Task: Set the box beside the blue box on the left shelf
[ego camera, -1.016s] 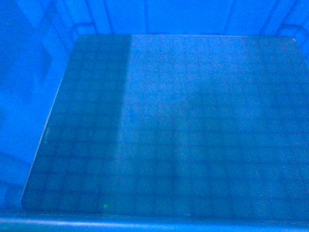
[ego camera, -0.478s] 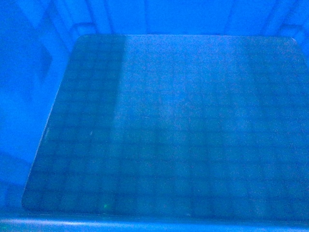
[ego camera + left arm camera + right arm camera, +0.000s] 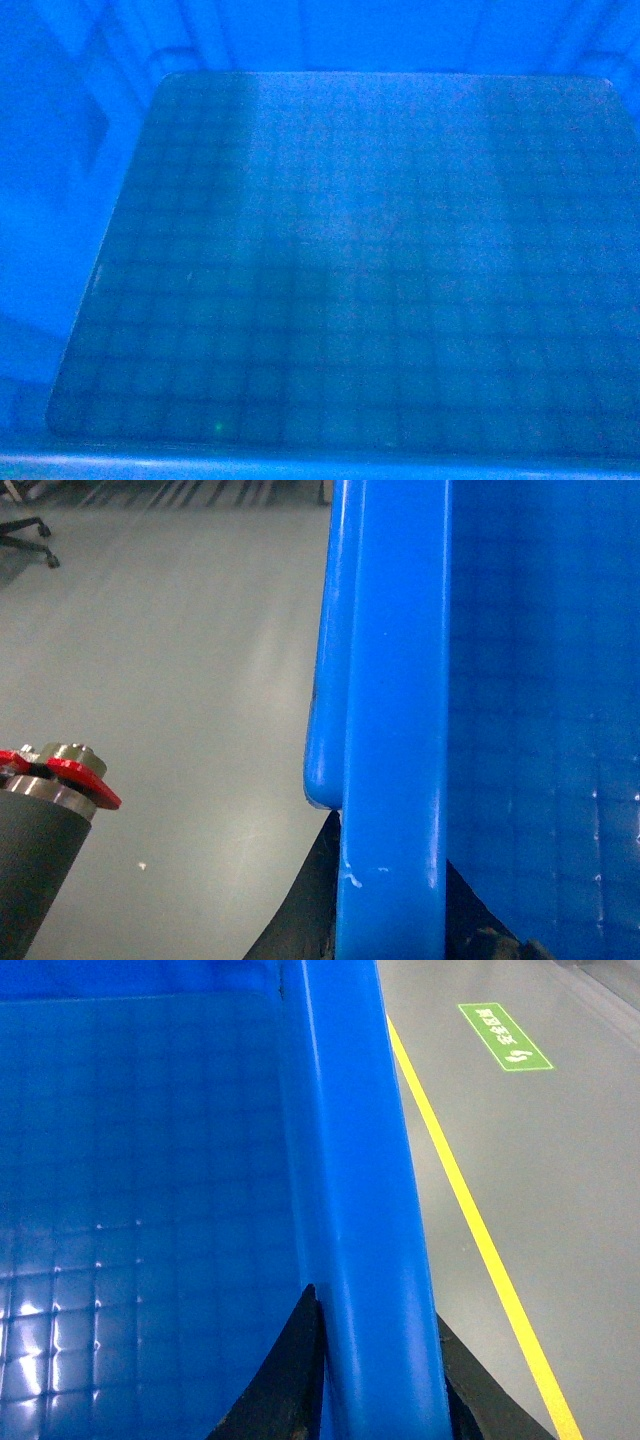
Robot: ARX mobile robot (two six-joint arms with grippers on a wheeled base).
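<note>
1. Plainly, the box [image 3: 330, 250] is up off the floor [image 3: 170, 680], carried between both arms; the head view shows only its empty gridded bottom and inner walls.
2. Right gripper [image 3: 375, 1365]: dark fingers sit one inside and one outside the box's right rim, closed on it.
3. Left gripper [image 3: 390, 920]: dark finger shapes flank the left rim the same way, seemingly clamped, though mostly cut off.
4. Handling, as I judge it: stiff moulded plastic, empty, so fairly light but bulky; the glossy rim could slip.
5. Best hold is the thick rim on opposite sides, kept level.
6. Neither the shelf nor the other blue box is visible; a yellow line [image 3: 480, 1230] marks the floor.
</note>
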